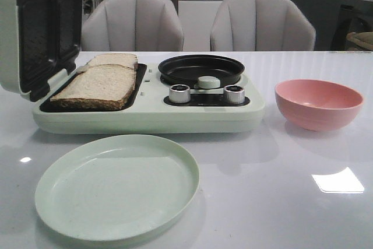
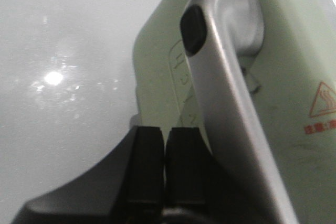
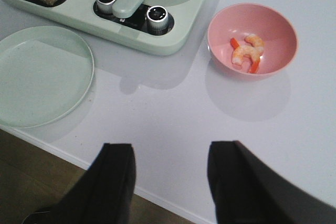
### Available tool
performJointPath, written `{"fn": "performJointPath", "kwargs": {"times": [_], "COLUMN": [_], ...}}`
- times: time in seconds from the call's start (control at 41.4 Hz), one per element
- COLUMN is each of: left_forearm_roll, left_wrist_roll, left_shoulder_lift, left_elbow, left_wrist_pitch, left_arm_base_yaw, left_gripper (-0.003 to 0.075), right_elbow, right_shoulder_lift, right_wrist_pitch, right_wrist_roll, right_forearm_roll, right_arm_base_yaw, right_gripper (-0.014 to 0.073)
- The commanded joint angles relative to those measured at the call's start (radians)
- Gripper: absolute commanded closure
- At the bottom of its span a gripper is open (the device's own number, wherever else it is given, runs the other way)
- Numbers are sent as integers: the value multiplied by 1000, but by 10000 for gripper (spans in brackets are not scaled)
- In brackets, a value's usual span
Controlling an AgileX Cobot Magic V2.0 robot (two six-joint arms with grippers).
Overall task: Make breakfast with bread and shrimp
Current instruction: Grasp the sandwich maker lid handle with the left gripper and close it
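The bread (image 1: pixel 99 83) lies left of centre in the open maker (image 1: pixel 145 109); shrimp (image 3: pixel 247 53) wait in the pink bowl (image 3: pixel 273 22), upper right; right fingers (image 3: pixel 118 182) released, left fingers (image 2: pixel 147 166) clenched empty beside the handle (image 2: pixel 226 77); next, probably, closing the lid.

A pale green breakfast machine (image 1: pixel 145 112) sits in the middle of the white table (image 1: pixel 280 190), with its lid (image 1: pixel 35 27) standing open at the upper left. A small black pan (image 1: pixel 201 69) rests on its right half, above two shiny knobs (image 1: pixel 180 93). A round green plate (image 1: pixel 116 186) lies at the lower left. A pink bowl (image 1: pixel 318 104) sits at the right. Two grey chairs (image 1: pixel 133 23) stand behind the table
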State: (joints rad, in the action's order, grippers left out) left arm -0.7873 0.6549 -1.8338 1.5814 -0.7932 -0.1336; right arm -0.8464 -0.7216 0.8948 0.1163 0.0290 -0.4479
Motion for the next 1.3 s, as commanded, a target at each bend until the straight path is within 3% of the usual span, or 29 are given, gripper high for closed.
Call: {"fn": "performJointPath", "kwargs": {"times": [0.0,0.507,0.869,1.28], "left_forearm_roll": [-62,-54,12,50], "left_wrist_roll": [1,46,46,99], "left_shoulder_lift": [51,59,175,445], "left_elbow": [40,48,34,-207], "left_wrist_pitch": [26,39,67,138], "left_arm_base_yaw": [49,253,401,658], "left_gripper": [576,576,576,576], "right_elbow": [-26,-26,-26,-26], "right_shoulder_lift": [6,6,6,6], "right_wrist_pitch": [-70,-70,-71,-84], "right_wrist_roll": [-2,-2,-11,-11], "right_forearm_roll": [16,16,46,70], "right_arm_base_yaw": [0,0,0,0], "right_gripper": [153,153,153,153]}}
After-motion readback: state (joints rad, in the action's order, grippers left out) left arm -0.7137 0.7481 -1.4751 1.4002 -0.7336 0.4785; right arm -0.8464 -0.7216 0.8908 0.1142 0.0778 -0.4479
